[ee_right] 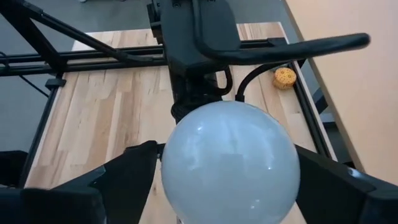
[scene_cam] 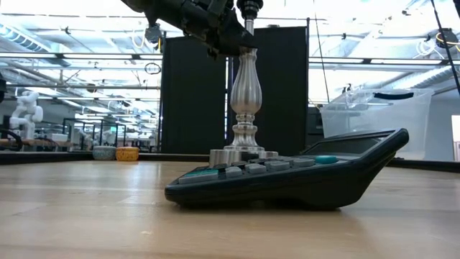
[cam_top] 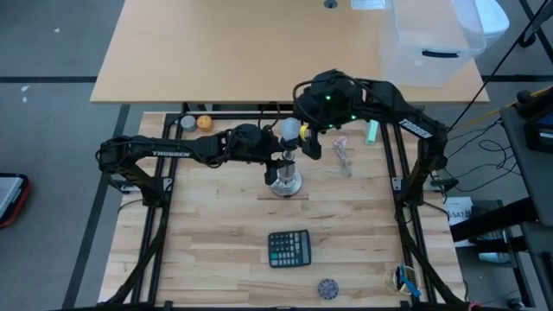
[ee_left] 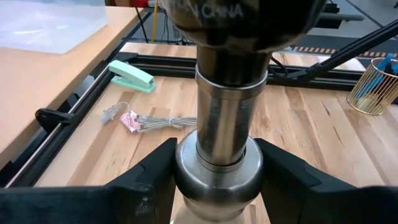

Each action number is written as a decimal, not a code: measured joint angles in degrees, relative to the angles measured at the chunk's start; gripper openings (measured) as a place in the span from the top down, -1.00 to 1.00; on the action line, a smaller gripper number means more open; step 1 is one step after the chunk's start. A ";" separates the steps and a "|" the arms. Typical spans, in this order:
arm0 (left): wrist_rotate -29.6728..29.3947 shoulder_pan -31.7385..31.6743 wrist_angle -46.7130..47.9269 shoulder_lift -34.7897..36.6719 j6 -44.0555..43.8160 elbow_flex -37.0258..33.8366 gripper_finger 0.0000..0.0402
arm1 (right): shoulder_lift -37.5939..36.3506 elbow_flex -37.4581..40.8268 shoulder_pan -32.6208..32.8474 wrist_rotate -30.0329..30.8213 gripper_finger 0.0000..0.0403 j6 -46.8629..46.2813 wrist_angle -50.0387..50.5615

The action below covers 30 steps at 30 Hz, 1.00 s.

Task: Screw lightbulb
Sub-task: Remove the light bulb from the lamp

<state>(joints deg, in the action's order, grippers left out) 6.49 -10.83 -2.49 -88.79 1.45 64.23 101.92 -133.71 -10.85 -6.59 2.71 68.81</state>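
Observation:
The silver stand (cam_top: 283, 177) is upright on its round base on the wooden table, with a dark socket (ee_left: 233, 25) at its top. My left gripper (cam_top: 278, 158) reaches in from the table's left and is shut on the stand just under the socket. The frosted white lightbulb (cam_top: 289, 130) sits in my right gripper (cam_top: 292, 131), raised off the table at the stand's top. Its screw base is hidden behind the globe. In the low view the stand (scene_cam: 245, 93) and my left gripper (scene_cam: 208, 25) show. My left gripper pinches the stand's rounded bulge (ee_left: 217, 180) just below the socket, with one finger (ee_left: 152, 183) on each side. The fingers come nearly level from the table's left. The stand is upright, its base (cam_top: 283, 185) on the table. My right gripper pinches the bulb's globe (ee_right: 230, 162) at its widest part, a finger (ee_right: 127, 174) on each side. The fingers slant down from the table's far right. The bulb is lifted clear of the table.
A dark calculator (cam_top: 289, 249) lies nearer the table's front. An orange ball (cam_top: 205, 123) and a tape roll (cam_top: 187, 123) are at the far left. A green stapler (cam_top: 372, 131) and a cable (cam_top: 344, 157) lie at the far right, and a wire cup (cam_top: 404, 281) at the near right.

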 joint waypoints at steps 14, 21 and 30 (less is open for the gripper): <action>0.04 0.02 0.04 -0.07 0.87 -0.02 0.11 | -0.01 0.00 0.04 -0.26 -0.32 0.36 0.19; 2.00 -0.09 -0.73 -0.13 2.75 -0.11 0.11 | -0.06 -0.02 0.04 -1.15 -0.32 2.17 0.45; 6.42 -1.42 -1.12 -0.20 4.07 -0.11 0.11 | -0.25 -0.11 0.04 -4.87 -0.32 11.88 2.12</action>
<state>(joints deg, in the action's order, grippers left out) 12.91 -12.25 -3.62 -88.99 5.52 64.12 101.67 -133.82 -10.81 -11.46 14.59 70.93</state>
